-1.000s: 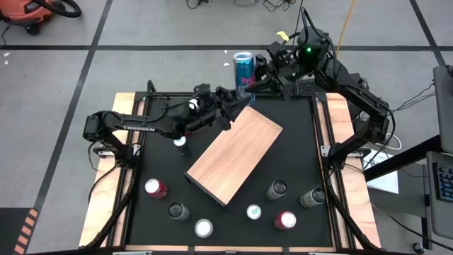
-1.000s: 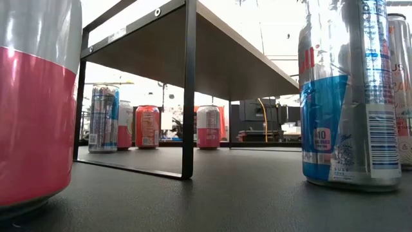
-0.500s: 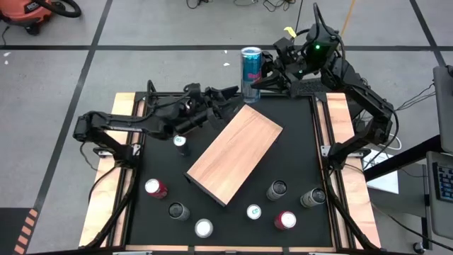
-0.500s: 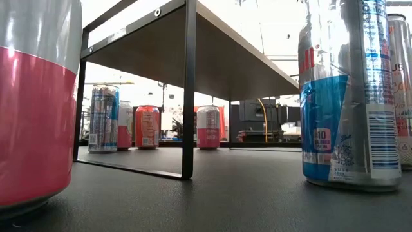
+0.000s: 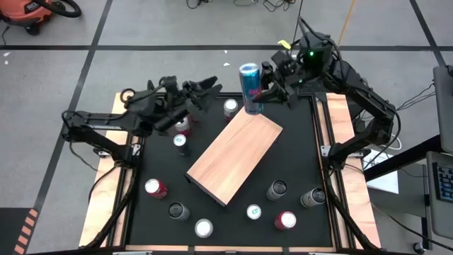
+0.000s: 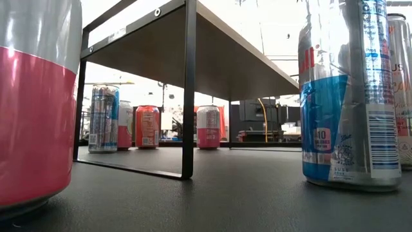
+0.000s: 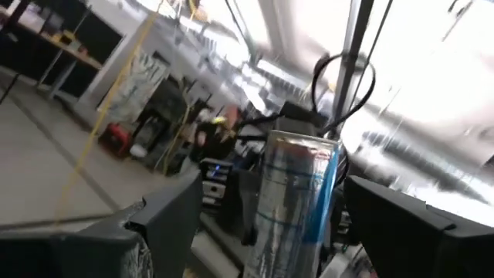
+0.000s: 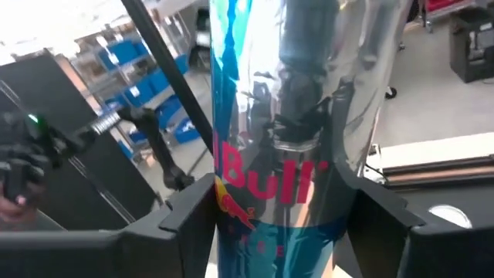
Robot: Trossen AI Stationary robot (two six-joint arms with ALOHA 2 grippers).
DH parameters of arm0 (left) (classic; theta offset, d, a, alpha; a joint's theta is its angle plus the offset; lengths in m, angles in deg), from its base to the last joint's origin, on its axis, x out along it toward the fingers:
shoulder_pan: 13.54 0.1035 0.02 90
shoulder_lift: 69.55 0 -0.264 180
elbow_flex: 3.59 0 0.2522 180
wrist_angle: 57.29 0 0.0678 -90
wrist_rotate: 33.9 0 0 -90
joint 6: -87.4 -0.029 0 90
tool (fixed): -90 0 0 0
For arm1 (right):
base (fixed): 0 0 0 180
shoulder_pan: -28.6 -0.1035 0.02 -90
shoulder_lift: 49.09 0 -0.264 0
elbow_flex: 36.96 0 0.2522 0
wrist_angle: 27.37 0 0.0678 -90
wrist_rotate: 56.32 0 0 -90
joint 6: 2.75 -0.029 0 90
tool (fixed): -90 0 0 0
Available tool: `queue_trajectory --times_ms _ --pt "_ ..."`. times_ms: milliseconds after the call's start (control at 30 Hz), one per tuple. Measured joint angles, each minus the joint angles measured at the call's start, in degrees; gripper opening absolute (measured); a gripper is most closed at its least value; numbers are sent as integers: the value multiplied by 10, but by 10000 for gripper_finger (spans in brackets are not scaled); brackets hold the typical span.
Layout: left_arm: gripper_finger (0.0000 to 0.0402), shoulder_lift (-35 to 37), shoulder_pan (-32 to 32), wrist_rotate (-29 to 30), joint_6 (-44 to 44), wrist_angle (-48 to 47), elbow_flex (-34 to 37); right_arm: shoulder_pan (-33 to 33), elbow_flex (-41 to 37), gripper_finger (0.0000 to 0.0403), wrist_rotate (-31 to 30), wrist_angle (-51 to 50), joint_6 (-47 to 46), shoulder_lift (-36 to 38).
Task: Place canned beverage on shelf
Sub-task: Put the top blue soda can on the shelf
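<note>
The right claw point(image 5: 263, 88) grips the tall blue can point(image 5: 250, 88), lifted over the shelf's point(image 5: 233, 153) far corner. The left claw point(image 5: 205, 90) is open.

A robotics lab or workshop is indicated. A grey concrete floor point(image 5: 177, 28) marked with dark tape lines is seen around the black table point(image 5: 297, 163); loose cables point(image 5: 272, 6) lie at 12 o'clock, blue storage bins point(image 8: 143, 85) are racked behind, and a monitor point(image 5: 442, 71) is mounted at 3 o'clock.
</note>
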Motion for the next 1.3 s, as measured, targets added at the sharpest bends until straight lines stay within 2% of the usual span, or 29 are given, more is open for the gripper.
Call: queue_trajectory --times_ms 200,433,600,900,1167,1300 --pt "319 -21 -10 3 2 -218 -129 -32 0 215 -47 -47 69 0" --pt "319 -40 -11 2 26 -375 -261 -54 0 215 -75 -82 105 -6" --pt "319 -56 -11 -7 48 -489 -316 -67 0 215 -104 -113 132 -14" --pt "319 -71 -4 -36 63 -555 -320 -79 0 215 -121 -134 151 -38" --pt "319 -94 -4 -43 17 -550 -322 -79 0 215 -121 -135 150 -44" --pt "337 -101 6 -48 17 -549 -321 -79 0 215 -122 -147 151 -45"
